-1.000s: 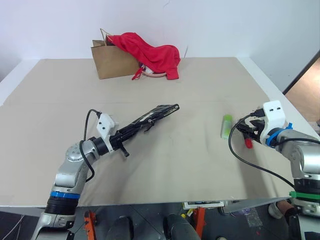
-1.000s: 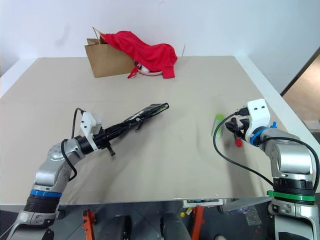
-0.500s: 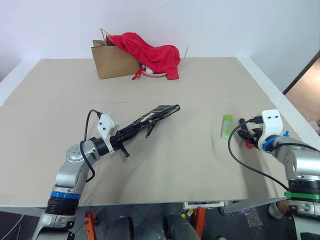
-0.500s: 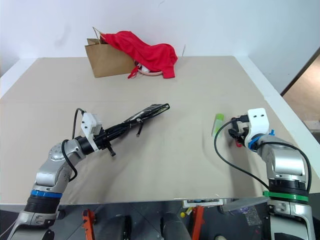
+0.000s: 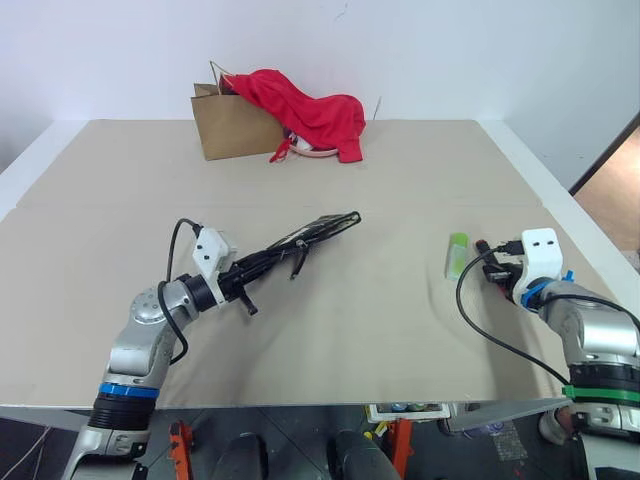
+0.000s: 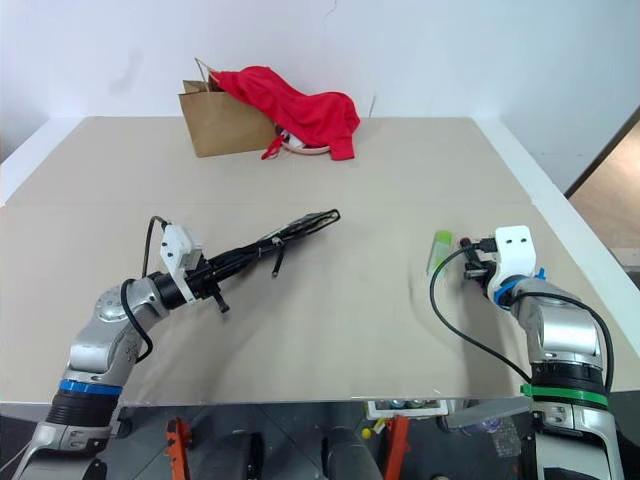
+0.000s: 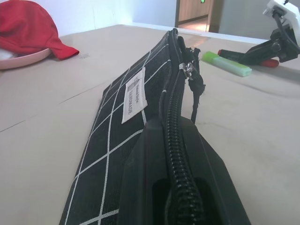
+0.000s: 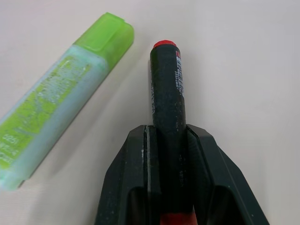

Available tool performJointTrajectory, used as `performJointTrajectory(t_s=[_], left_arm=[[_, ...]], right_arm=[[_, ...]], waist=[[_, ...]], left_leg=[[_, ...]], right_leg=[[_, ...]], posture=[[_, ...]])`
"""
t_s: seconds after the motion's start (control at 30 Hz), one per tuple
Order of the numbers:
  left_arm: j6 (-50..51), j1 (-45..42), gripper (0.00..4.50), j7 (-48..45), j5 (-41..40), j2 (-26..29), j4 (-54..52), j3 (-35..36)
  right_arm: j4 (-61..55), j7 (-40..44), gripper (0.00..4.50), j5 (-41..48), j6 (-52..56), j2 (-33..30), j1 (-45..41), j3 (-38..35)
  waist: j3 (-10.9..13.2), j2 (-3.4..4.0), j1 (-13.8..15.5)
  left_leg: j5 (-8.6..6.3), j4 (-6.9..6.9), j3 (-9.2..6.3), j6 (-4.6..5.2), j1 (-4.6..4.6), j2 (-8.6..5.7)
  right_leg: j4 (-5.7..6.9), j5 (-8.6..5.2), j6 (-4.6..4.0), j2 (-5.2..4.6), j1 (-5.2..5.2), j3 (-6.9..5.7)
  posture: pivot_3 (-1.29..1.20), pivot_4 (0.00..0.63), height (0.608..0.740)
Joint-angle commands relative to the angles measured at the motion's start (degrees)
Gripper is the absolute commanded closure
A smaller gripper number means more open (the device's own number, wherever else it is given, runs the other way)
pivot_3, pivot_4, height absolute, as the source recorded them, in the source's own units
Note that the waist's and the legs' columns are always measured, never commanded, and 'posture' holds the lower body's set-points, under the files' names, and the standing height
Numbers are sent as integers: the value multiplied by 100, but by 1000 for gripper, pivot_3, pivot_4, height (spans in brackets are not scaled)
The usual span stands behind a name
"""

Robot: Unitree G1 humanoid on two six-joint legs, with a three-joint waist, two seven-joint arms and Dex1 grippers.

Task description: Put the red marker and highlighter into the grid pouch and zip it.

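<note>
Right gripper (image 8: pixel 169 140): both black fingers pressed against the sides of the red marker (image 8: pixel 167 89), clamped on its black barrel; a second ago the fingers stood wider around it.
Right hand, change: lower than a second ago, now down at the table (image 5: pixel 380 330) surface near the right edge.
Red marker: lies low at the table between the fingers, black end with a small red tip pointing away from the gripper, red half back by the palm.
Highlighter (image 8: pixel 61 93): flat on the table just beside the marker, not touching it, at a slant to it; same spot as before.
Left gripper (image 7: pixel 180 154): closed on the zipper edge of the grid pouch (image 7: pixel 126 117); unchanged from a second ago.
Grid pouch: held off the table, sticking out from the left gripper toward the middle, zipper edge up, white label on its side, pull cord (image 7: pixel 196 91) hanging; well apart from the pens.
Paper bag (image 5: pixel 232 125): at the far edge, with a red cloth (image 5: pixel 305 112) draped over it; not moved.
</note>
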Motion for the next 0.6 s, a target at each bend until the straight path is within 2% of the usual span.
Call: performJointTrajectory(t_s=[0.03,0.13,0.23,0.43,0.6], left_arm=[[-134,-83,4500,-85,-67,83,-95,90],[-107,-127,4500,-132,-78,105,-94,74],[-85,-158,4500,-194,-100,128,-106,57],[-169,-100,4500,-453,-194,198,-230,67],[-293,-75,4500,-598,-224,227,-180,107]], right_arm=[[59,-126,3990,-13,-16,-13,20,-189],[-26,-162,3990,34,-521,20,-237,-305],[-431,298,3990,307,-1126,1,-536,-329],[-2343,2506,3990,649,-2088,-559,-215,662],[-2624,3304,3990,359,-2430,-962,-192,1269]], waist=[[0,0,0],[0,1,-2],[14,26,-29],[13,28,-25],[13,26,-3]], left_leg=[[0,-1,0,0,-2,0],[0,-3,1,0,-5,1],[0,-3,6,0,-13,0],[-10,-18,10,13,-8,13],[-17,-17,-10,10,-19,9]], right_leg=[[-4,2,2,0,0,-1],[-15,7,4,0,0,1],[-17,12,7,0,-9,6],[-18,3,2,14,-14,10],[-20,-8,-11,3,-12,-16]], posture=[[0,150,740],[0,150,740],[0,150,740],[0,150,740],[0,150,740]])
